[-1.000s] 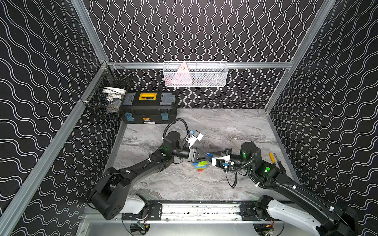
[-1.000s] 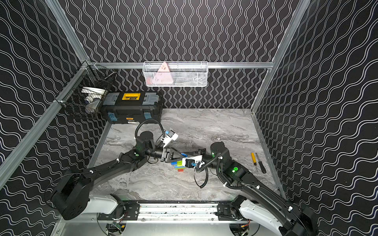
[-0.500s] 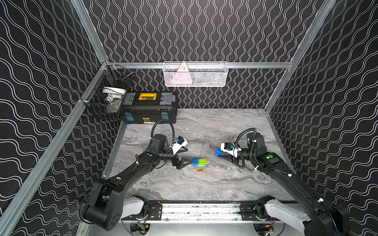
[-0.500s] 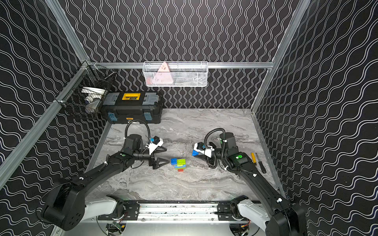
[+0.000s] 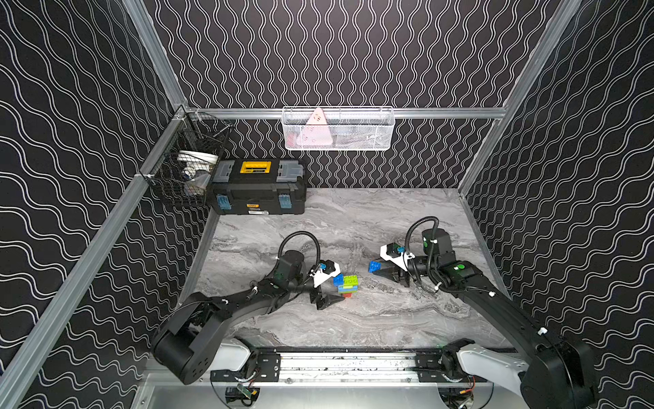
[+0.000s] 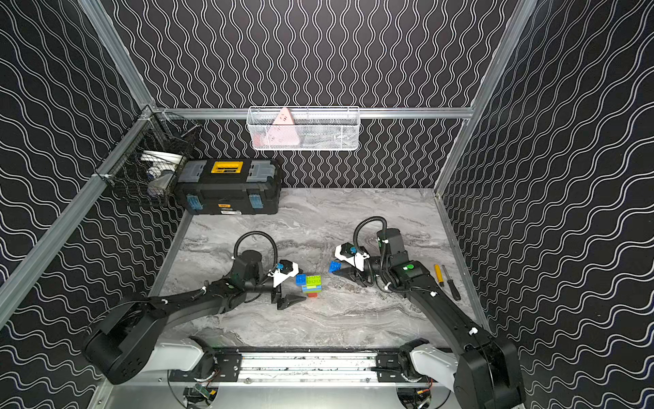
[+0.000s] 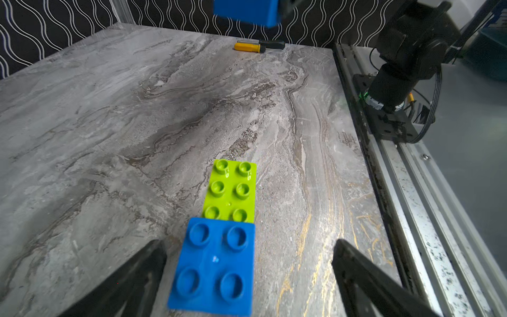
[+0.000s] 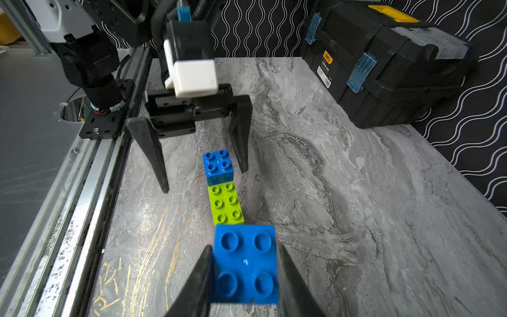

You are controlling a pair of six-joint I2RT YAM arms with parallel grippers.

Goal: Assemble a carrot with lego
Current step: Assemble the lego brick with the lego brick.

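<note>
The carrot [image 5: 346, 285] lies mid-frame. We have the left end effector [image 5: 334, 290] spread about its end and the right end effector [image 5: 380, 271] clamped on a dark blue brick [image 5: 374, 265], likely next.

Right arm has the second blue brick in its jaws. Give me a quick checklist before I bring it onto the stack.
1. Grip: ok. The right gripper has its jaws shut on the held dark blue brick, studs toward its wrist camera.
2. Landing spot: ok. The lime green brick shows bare studs beside the placed dark blue brick.
3. Clearance: not ok. The left gripper has its open jaws on either side of the placed dark blue brick.
4. Stance: ok. The carrot stands red end down.
5. Path: ok. Only bare table lies between the held dark blue brick and the carrot.
6. Placed dark blue brick fully seated: cannot tell.
</note>
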